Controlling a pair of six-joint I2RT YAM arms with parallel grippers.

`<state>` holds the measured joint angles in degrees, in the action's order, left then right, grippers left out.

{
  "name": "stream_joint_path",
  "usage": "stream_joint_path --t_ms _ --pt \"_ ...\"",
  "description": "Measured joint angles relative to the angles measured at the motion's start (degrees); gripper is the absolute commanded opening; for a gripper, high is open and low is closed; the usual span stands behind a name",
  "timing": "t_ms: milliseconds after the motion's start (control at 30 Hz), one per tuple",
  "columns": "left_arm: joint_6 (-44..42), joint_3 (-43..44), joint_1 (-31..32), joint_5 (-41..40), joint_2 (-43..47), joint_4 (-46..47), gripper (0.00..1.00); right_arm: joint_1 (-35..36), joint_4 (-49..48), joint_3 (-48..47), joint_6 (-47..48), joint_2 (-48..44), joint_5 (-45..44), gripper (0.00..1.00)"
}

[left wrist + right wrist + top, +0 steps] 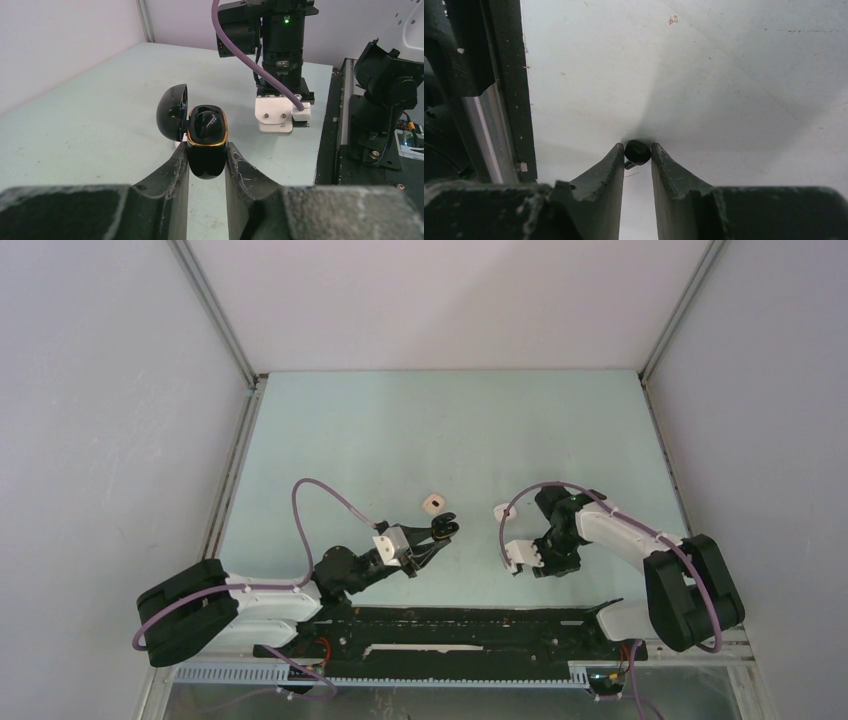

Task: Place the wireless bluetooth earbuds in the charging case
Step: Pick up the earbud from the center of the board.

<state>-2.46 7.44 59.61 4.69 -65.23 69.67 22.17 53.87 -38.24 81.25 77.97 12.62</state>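
Note:
My left gripper (pixel 206 149) is shut on a glossy black charging case (pixel 206 162) with a gold rim and holds it above the table. Its lid (pixel 171 112) is swung open to the left. In the top view this gripper (pixel 438 534) and case (pixel 447 526) are at mid-table. My right gripper (pixel 638 150) points down at the table and is closing on a tiny black earbud (pixel 637 152) at its fingertips. In the top view the right gripper (pixel 557 562) is right of the case. I cannot tell whether the case holds a bud.
A small white object (pixel 432 503) lies on the table just beyond the left gripper; a bit of it peeks out behind the case (pixel 177 145). A black rail (pixel 450 625) runs along the near edge. White walls enclose the pale green table (pixel 450 430).

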Motion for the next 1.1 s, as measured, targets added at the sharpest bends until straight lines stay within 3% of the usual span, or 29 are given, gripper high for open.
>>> stream_joint_path --t_ms 133,433,667,867,1100 --pt "0.0 0.0 0.0 0.0 0.0 -0.17 0.0 0.17 -0.44 0.39 -0.37 -0.04 -0.63 0.25" --pt "0.0 0.0 0.0 0.0 0.0 -0.55 0.0 1.25 -1.42 0.96 -3.37 -1.29 -0.94 0.0" --pt "0.04 0.13 0.0 0.0 -0.92 -0.52 0.0 7.89 -0.22 0.13 -11.06 -12.13 0.24 0.0" --pt "0.96 0.2 0.0 -0.02 -3.96 0.46 0.0 7.34 1.22 -10.1 -19.06 -18.29 4.26 0.0" --pt "1.55 0.2 0.0 -0.52 -4.31 2.69 0.0 16.04 -10.56 -14.93 -29.88 -30.99 6.45 0.0"
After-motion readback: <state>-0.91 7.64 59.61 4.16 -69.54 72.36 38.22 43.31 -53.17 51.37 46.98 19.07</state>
